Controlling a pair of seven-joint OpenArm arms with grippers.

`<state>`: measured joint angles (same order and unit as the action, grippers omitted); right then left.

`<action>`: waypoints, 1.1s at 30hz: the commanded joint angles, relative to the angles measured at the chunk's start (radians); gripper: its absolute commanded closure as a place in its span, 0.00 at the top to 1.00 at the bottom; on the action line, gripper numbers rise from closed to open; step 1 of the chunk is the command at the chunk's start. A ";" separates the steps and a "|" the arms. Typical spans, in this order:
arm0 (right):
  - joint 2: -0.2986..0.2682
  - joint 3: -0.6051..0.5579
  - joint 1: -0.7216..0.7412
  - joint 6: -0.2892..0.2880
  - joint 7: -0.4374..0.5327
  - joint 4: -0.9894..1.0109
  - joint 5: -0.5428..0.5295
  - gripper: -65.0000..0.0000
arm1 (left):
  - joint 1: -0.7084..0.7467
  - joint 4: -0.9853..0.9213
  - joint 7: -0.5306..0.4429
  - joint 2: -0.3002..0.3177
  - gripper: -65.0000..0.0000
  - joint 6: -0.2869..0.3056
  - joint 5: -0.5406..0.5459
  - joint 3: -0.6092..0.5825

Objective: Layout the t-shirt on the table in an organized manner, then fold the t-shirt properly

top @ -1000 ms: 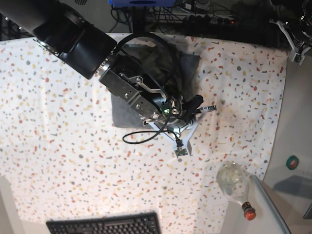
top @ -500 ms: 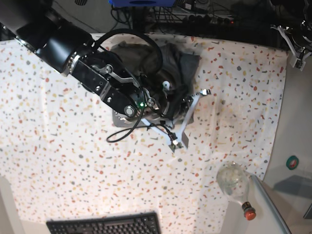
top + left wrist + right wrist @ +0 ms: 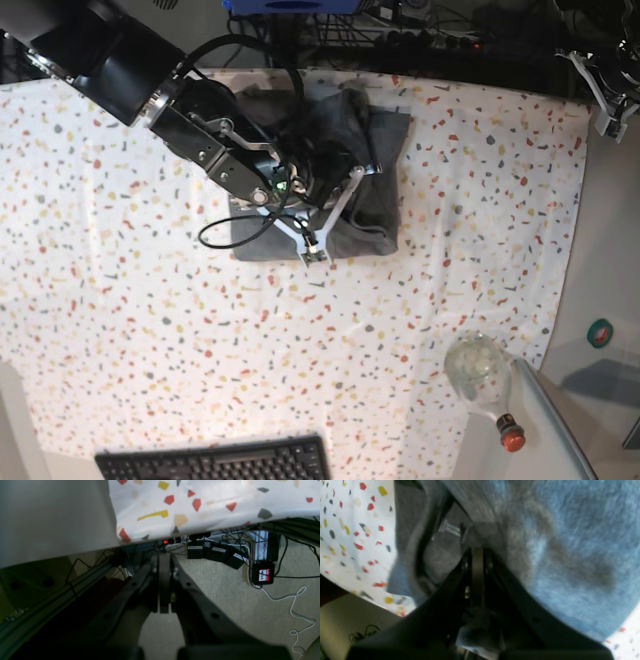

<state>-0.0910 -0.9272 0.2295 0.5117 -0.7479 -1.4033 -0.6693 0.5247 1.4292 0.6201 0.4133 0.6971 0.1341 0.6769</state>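
From above, the table [image 3: 120, 300] is covered by a white cloth flecked with red, orange, yellow and grey. The t-shirt [image 3: 385, 215] lies bunched toward the far middle of it, soft grey knit in a rough, rumpled block. A black keyboard [image 3: 215, 462] sits at the near edge, and a clear bottle [image 3: 480, 375] with a red cap lies at the near right corner. Cables and a power strip run along the floor behind the table. The right claw [image 3: 335, 185] is down in the shirt, its dark arm reaching in from the upper left. The left claw [image 3: 612, 85] hangs off the far right corner, beyond the cloth.

In the left wrist view, the left claw [image 3: 163, 580] is clenched flat, nothing between its black jaws. Below it are beige carpet, black power bricks [image 3: 217, 555] and a loose white cable [image 3: 295, 605]; the speckled cloth edge hangs above.

In the right wrist view, the right claw [image 3: 477, 562] is pinched tight on a fold of the t-shirt [image 3: 570, 542], fuzzy heathered fabric draping over it. A small white label [image 3: 450, 528] shows just inside the collar.
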 commanded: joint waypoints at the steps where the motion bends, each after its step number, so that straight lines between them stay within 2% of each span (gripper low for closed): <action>1: 0.030 -0.026 0.024 -0.035 0.014 -0.008 -0.005 0.00 | 0.007 0.011 -0.009 0.020 0.00 0.001 0.003 0.013; 10: 0.152 -0.191 0.094 -0.048 0.014 0.026 -0.005 0.00 | 0.007 0.011 -0.006 0.020 0.00 0.001 0.003 0.013; 15: 0.159 -0.278 0.160 -0.048 0.012 0.000 -0.005 0.00 | 0.005 0.011 -0.006 0.022 0.00 0.001 0.003 0.013; 18: 0.141 -0.286 0.169 -0.035 -0.022 -0.087 -0.005 0.00 | 0.001 0.011 -0.006 0.022 0.00 0.001 0.003 0.013; 20: 0.096 -0.284 0.167 0.041 -0.094 -0.130 -0.005 0.00 | 0.004 0.011 -0.006 0.022 0.00 0.001 0.003 0.013; 22: 0.061 -0.284 0.158 0.147 -0.152 -0.143 -0.011 0.00 | 0.005 0.011 -0.007 0.023 0.00 0.001 0.005 0.014; 23: 0.046 -0.284 0.146 0.170 -0.160 -0.140 -0.010 0.00 | 0.007 0.011 -0.007 0.023 0.00 0.001 0.005 0.022; 25: 0.023 -0.284 0.129 0.169 -0.147 -0.117 -0.007 0.00 | 0.007 0.011 -0.007 0.019 0.00 0.001 0.003 0.054; 27: 0.017 -0.284 0.126 0.141 -0.108 -0.075 -0.007 0.00 | 0.005 0.011 -0.007 0.019 0.00 0.001 0.003 0.065; 29: 0.017 -0.284 0.124 0.115 -0.080 -0.037 -0.007 0.00 | 0.005 0.011 -0.007 0.019 0.00 0.001 0.003 0.066; 33: 0.029 -0.287 0.121 0.110 -0.072 -0.020 -0.011 0.00 | 0.005 0.011 -0.007 0.019 0.00 0.001 0.003 0.065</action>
<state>-0.0731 -1.2175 0.3367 0.6281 -0.8272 -1.4113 -0.6765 0.5259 1.4281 0.6201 0.4099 0.6971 0.1322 0.7330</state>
